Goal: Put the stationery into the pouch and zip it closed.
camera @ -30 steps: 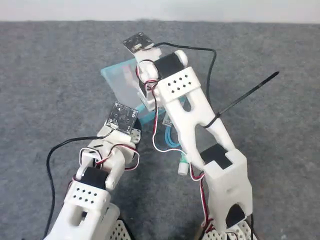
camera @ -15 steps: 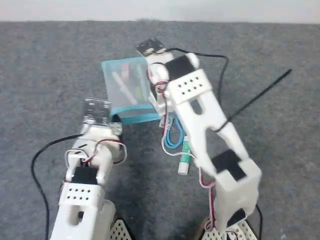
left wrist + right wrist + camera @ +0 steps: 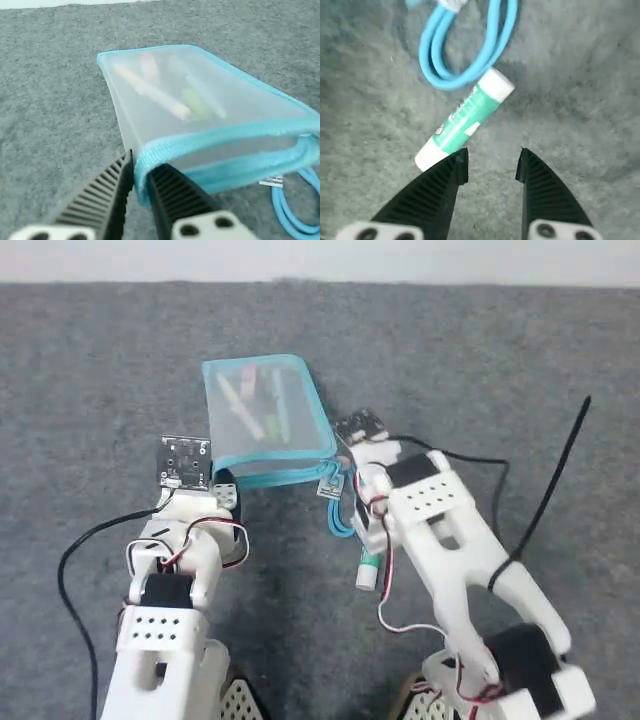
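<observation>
Hovering over the glue stick [image 3: 465,119], which lies on the grey desk [image 3: 500,360] on the near side of the pouch [image 3: 200,110], the right end effector [image 3: 490,160] has its jaws moderately apart with nothing between them. They sit off the stick's end rather than astride it, so closing from here could clip the rounded tube and roll it away. The blue cord loop [image 3: 465,45], between stick and pouch, lies right beside the cap and might get pinched along with it. At the pouch's near corner, the left end effector [image 3: 140,167] is narrowed onto the zip edge; that thin bite could slip and let the mouth sag. Pens [image 3: 255,405] lie inside the pouch.
</observation>
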Available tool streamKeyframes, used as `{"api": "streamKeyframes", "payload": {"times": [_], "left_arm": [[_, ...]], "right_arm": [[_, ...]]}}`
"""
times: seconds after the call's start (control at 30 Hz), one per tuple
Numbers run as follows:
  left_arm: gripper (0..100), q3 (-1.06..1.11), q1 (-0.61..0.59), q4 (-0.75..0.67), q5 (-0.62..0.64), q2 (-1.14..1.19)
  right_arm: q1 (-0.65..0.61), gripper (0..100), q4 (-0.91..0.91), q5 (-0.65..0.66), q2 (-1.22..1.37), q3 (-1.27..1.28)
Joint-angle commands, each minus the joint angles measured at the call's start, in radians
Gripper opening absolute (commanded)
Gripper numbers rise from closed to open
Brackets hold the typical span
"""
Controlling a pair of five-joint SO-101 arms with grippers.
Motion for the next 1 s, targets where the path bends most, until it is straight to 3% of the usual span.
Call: {"api": "streamKeyframes", "payload": {"times": [0.0,0.2,0.43,0.57,0.67,0.97], "left_arm": [[1,-0.047,0.009,-0.02,-0.002,0.003],[1,-0.047,0.009,-0.02,-0.003,0.003],[1,-0.047,0.009,-0.023,-0.003,0.003],[1,-0.047,0.011,-0.025,-0.003,0.002],[1,-0.047,0.011,-0.025,-0.003,0.002],[1,-0.047,0.011,-0.02,-0.003,0.002]], "right_arm": [[0.008,16.5,-0.082,0.006,-0.061,0.06],[-0.019,16.5,-0.166,-0.029,-0.062,0.149],[0.018,16.5,-0.133,-0.1,-0.173,0.094],[-0.116,16.6,-0.067,-0.137,-0.257,0.118],[-0.165,16.6,-0.183,-0.163,-0.255,0.21],[-0.067,16.6,-0.251,-0.172,-0.165,0.287]]}}
